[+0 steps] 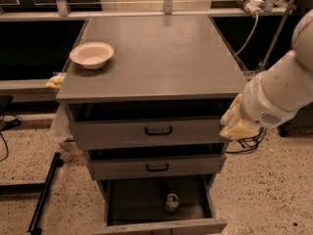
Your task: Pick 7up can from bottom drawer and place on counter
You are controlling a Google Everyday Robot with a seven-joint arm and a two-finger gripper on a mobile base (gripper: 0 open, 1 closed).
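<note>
The 7up can stands upright inside the open bottom drawer, near its middle, with its shiny top showing. The counter is the grey metal top of the cabinet. My white arm reaches in from the right, and my gripper is at the cabinet's right front corner, level with the top drawer and well above the can. It holds nothing that I can see.
A cream bowl sits on the counter's left side. The top drawer and middle drawer with black handles are pulled partly out. A black pole lies on the floor at left. Cables hang at right.
</note>
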